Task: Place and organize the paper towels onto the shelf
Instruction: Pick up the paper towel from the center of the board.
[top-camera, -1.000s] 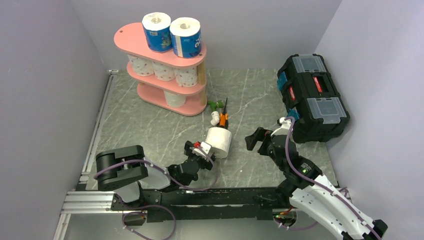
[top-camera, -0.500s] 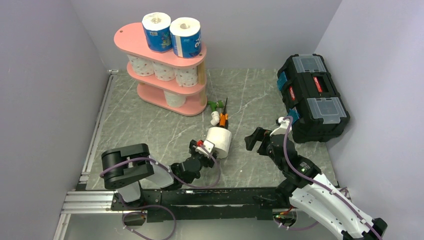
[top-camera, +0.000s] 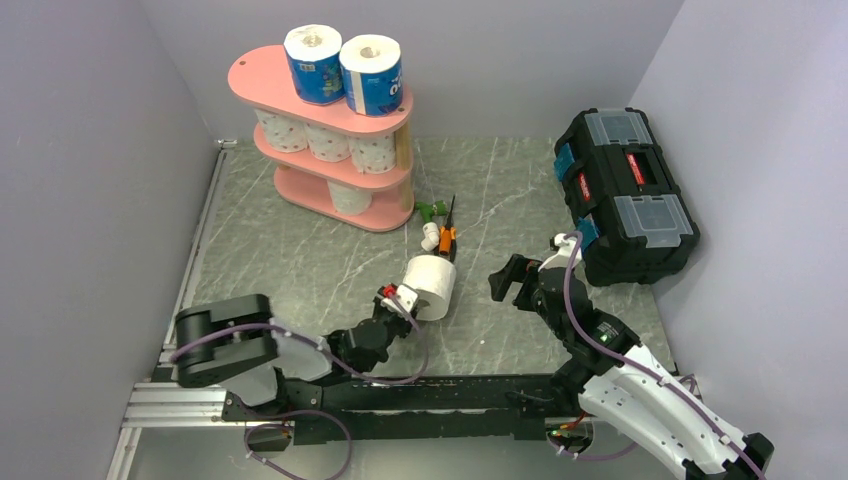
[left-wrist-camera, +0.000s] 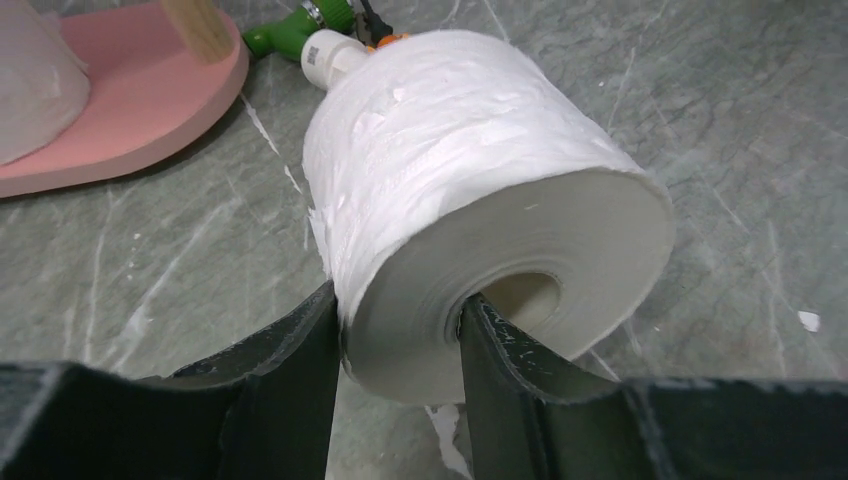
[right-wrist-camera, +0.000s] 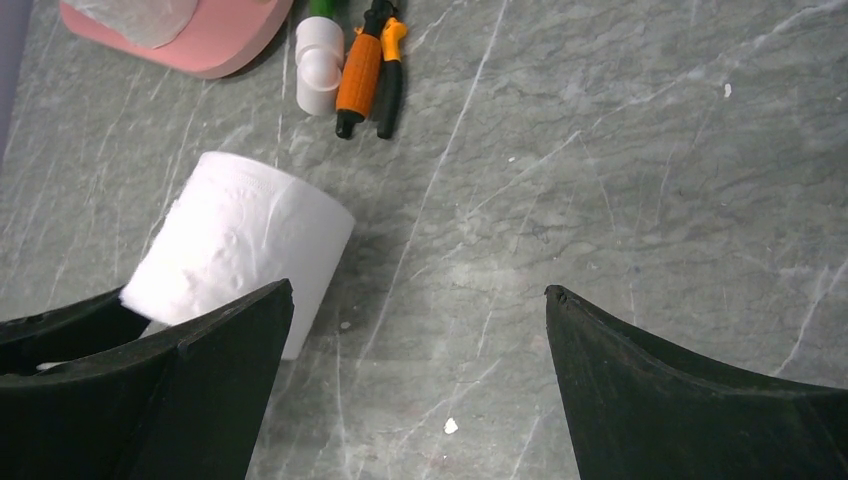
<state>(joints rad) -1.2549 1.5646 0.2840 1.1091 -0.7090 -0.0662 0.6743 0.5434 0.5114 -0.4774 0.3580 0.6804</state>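
Note:
A plain white toilet paper roll (top-camera: 432, 283) lies on its side on the grey table, mid-front. My left gripper (top-camera: 398, 298) is shut on its wall. In the left wrist view one finger (left-wrist-camera: 300, 360) presses the outside of the roll (left-wrist-camera: 470, 170) and the other finger (left-wrist-camera: 500, 350) sits inside the hollow core. My right gripper (top-camera: 515, 280) hovers open to the right of the roll with nothing between its fingers. The pink shelf (top-camera: 255, 75) stands at the back left. It carries two blue-wrapped rolls (top-camera: 315, 65) on top, three dotted rolls (top-camera: 328, 140) on the middle tier and one roll (top-camera: 350, 197) at the bottom.
A black toolbox (top-camera: 625, 195) stands at the right wall. Small hand tools (top-camera: 440, 230), green-white and orange-handled, lie between the shelf's base and the roll. Grey walls close in the left, back and right sides.
My left gripper has closed onto the roll, which has shifted slightly left. The left arm's shoulder has swung left. The right arm has barely moved.

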